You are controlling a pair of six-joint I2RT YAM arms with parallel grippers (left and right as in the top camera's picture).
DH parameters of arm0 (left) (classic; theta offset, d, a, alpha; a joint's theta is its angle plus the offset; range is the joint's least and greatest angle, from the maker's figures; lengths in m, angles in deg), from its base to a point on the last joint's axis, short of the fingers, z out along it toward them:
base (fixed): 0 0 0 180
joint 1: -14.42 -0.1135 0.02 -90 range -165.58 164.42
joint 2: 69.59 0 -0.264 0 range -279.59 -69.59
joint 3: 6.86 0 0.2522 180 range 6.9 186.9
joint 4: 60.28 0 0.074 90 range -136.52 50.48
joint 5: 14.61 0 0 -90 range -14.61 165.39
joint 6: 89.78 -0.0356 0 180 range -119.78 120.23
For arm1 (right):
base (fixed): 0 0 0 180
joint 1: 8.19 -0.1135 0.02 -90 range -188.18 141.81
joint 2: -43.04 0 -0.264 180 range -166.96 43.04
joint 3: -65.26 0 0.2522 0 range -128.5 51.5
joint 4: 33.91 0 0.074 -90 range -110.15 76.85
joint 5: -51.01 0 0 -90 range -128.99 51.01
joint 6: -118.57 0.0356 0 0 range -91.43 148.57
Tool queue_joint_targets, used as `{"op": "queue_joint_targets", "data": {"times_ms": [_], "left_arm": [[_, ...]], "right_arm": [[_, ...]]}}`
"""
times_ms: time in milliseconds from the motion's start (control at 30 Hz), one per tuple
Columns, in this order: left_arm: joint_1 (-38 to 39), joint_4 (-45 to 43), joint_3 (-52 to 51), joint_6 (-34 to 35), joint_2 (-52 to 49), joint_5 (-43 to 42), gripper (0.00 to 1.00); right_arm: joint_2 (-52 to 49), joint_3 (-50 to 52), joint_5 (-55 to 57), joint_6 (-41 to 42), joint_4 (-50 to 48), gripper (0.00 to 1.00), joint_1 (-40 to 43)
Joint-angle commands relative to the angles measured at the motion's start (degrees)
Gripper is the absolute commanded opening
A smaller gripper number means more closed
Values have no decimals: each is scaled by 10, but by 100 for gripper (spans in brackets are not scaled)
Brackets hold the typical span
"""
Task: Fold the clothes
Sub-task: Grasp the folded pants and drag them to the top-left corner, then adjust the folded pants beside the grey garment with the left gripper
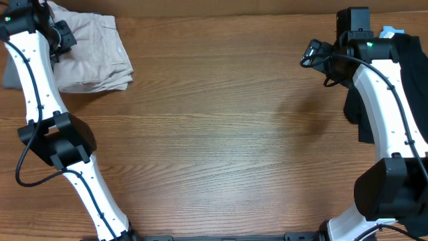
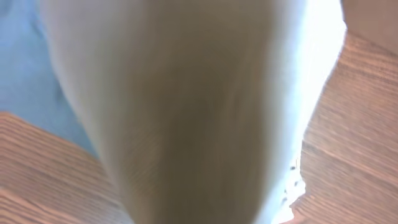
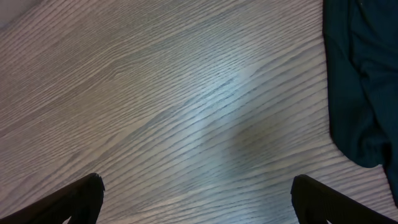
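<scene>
Beige shorts (image 1: 93,57) folded at counter (image 1: 221,134) corner; left tool (image 1: 61,37) closed on them, holding them up, so a snag could undo the fold. Right tool (image 3: 196,186) spread wide, empty.

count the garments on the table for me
3: cream shorts at the far left corner, a grey garment peeking out beneath them, and a black garment at the right edge. More may be hidden underneath.

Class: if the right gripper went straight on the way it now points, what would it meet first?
Most likely the bare wooden table, seen between the right gripper's open fingers. The dark garment lies off to the side of that line, though depth is hard to judge.
</scene>
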Motion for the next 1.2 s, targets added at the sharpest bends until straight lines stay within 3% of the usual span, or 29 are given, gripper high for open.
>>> {"op": "queue_joint_targets", "data": {"times_ms": [0,167,1167], "left_arm": [[-2,-29,21,-43,3,31,4],[-2,-69,21,-59,3,44,4],[-19,-100,45,-28,0,119,4]], "right_arm": [[8,-10,-3,2,-1,100,2],[8,-10,-3,2,-1,100,2],[8,-10,-3,3,-1,100,2]]}}
